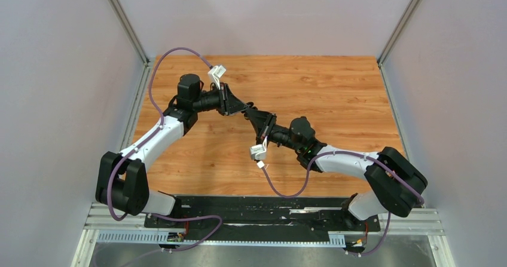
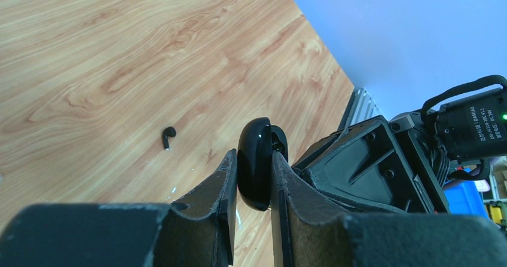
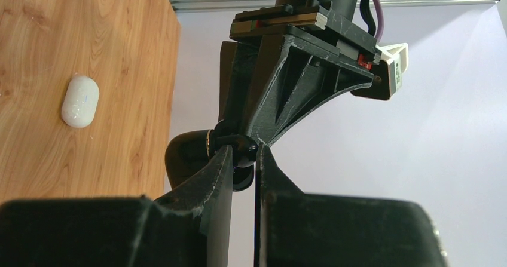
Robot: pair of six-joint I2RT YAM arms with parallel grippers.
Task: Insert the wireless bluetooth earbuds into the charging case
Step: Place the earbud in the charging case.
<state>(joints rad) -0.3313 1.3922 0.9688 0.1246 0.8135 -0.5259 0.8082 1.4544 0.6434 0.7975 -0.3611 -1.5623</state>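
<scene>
A black charging case [image 2: 255, 140] is gripped by the left claw [image 2: 253, 159]; a black earbud [image 3: 240, 150] is pinched by the right claw [image 3: 243, 155].

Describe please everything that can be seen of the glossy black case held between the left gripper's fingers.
The black case is a small, rounded, glossy shell, plastic by its look. It stands on edge, held above the wooden table, clamped on its broad sides by the left gripper. Whether it is open I cannot tell. The right gripper pinches a small black piece, likely an earbud, seemingly against it.
</scene>
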